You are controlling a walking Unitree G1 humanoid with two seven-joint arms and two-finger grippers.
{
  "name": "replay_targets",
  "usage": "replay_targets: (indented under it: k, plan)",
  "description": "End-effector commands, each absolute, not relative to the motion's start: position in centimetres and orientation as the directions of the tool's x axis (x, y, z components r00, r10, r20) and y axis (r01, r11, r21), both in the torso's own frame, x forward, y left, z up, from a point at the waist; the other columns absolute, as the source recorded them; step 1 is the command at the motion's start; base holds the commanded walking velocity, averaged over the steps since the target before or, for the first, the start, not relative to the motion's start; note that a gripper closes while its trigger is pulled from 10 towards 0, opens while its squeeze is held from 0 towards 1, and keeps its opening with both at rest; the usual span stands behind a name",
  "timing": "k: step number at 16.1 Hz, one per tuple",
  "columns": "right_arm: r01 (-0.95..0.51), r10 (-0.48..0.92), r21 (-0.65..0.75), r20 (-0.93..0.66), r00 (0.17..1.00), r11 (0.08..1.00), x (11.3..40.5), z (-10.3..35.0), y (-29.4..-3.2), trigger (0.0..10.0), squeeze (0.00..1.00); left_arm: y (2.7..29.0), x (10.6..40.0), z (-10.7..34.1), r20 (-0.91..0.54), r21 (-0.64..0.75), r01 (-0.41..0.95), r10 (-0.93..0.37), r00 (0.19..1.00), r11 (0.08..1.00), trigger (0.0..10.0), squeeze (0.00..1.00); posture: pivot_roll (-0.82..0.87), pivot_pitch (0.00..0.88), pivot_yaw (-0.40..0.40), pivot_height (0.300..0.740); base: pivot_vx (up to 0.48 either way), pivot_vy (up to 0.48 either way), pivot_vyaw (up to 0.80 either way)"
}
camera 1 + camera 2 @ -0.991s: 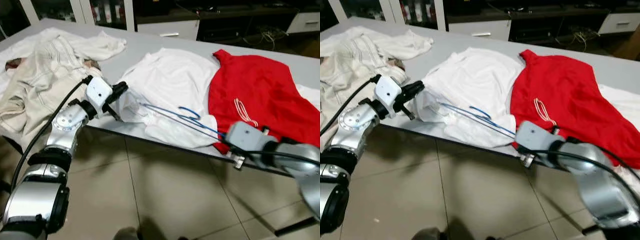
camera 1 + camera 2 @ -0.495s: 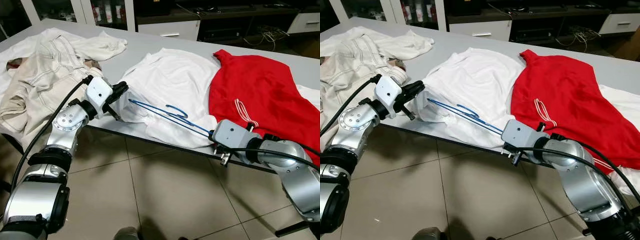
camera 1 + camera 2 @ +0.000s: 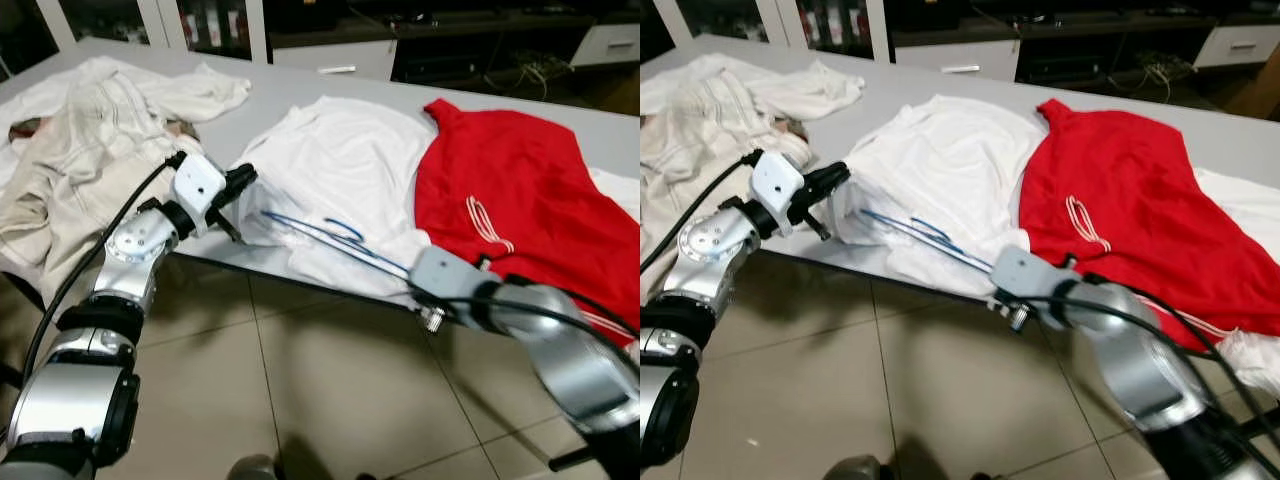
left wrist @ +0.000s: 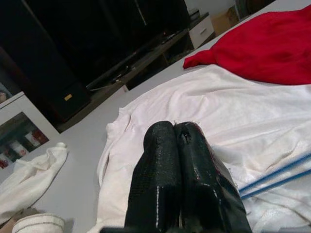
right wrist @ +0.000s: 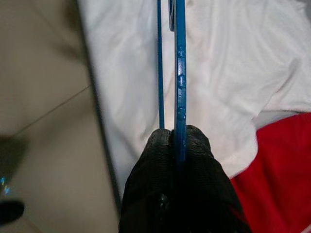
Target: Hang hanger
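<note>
A thin blue wire hanger [image 3: 322, 232] lies low across the white shirt [image 3: 345, 155] on the grey table [image 3: 268, 92]. My right gripper [image 3: 408, 270] is shut on one end of it at the table's front edge; the hanger's bars [image 5: 180, 73] run out from between the fingers. The far end of the hanger points at the shirt's hem by my left gripper [image 3: 243, 183]. The left gripper is shut at that hem, which looks pinched and lifted. Its closed fingertips [image 4: 167, 133] rest against the white cloth [image 4: 228, 107].
A red shirt [image 3: 510, 185] overlaps the white one on the right. Beige and cream clothes [image 3: 85, 150] are heaped at the table's left end. Tiled floor [image 3: 300, 390] lies below the front edge. Dark cabinets [image 3: 470, 45] stand behind the table.
My right gripper has moved left along the table's front edge, carrying the hanger. The hanger's far end now sits closer to the left gripper and lower on the shirt. The left arm has stayed put.
</note>
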State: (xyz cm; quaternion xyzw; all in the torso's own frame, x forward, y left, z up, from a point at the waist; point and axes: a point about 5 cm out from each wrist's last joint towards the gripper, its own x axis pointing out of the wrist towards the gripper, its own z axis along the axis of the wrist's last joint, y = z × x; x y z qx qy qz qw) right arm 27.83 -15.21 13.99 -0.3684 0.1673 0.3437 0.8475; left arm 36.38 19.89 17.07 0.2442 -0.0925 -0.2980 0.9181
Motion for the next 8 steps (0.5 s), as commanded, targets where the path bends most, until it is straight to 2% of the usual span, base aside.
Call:
replay_targets:
  k: [1,8]
  plan:
    - [-0.682,0.461,-0.541,-0.503,0.731,0.492,28.5,14.5,-14.7,10.0,0.0,19.3,36.5,17.9,0.045,0.52,0.507,-0.615,0.787,0.687,0.0,0.0,0.05,0.025,0.016,0.74,0.0,0.0,0.0]
    - [-0.715,0.551,-0.524,-0.462,0.695,0.462,30.1,13.3,-13.2,10.0,0.0,19.1,36.2,18.9,0.085,0.576,0.495,-0.651,0.755,0.65,0.0,0.0,0.07,0.02,0.008,0.74,0.0,0.0,0.0]
